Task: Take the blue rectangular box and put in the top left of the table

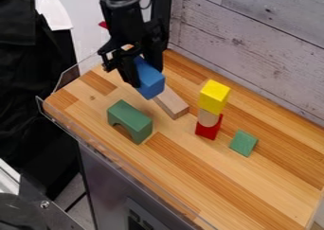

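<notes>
Green, the small block (244, 143) lies flat on the wooden table (253, 191), with the green arch (130, 120) off to its left in the view. Behind the small block stands the stack: red block (209, 128), pale round piece (207, 118), yellow block (214, 96) on top. Farther back is the plain wood block (171, 102), and over its far end is the blue rectangular box (150, 80) (whether the two touch, I can't tell). The black gripper (145, 72) has the box pinched, its fingers parted by about the box's thickness. What matters now is the slant: the box's long axis slopes down from the fingers toward the plain block, while the table's top left corner region lies to the view's left. It likely needs a sideways carry, clear of the arch, then a levelled, gentle set-down.
</notes>
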`<state>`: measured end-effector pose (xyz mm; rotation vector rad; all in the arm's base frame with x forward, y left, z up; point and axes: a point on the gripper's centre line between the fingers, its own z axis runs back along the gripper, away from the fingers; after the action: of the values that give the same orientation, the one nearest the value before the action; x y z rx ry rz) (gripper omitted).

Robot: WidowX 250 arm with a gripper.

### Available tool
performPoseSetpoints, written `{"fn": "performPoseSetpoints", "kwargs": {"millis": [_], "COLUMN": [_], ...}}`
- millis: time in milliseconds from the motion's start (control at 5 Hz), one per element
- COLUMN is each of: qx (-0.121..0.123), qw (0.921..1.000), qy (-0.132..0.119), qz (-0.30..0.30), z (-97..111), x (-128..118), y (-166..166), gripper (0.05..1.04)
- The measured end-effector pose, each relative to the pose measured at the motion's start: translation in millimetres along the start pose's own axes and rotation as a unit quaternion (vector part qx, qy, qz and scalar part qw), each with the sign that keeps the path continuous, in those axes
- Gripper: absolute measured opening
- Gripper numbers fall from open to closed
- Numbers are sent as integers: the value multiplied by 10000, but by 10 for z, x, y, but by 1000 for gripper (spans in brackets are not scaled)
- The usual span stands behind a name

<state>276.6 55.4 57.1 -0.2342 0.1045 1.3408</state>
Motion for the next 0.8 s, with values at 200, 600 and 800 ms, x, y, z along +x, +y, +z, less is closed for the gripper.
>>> {"fn": "performPoseSetpoints", "kwargs": {"millis": [200, 600, 800], "qx": [111, 274, 213], "qw": [9998, 9985, 9988], "qy": [103, 376, 346], "qz": [-98, -276, -291], "z": [-122, -408, -394], "x": [35, 90, 120], "y": [-43, -195, -258], "gripper": [568, 568, 568]}}
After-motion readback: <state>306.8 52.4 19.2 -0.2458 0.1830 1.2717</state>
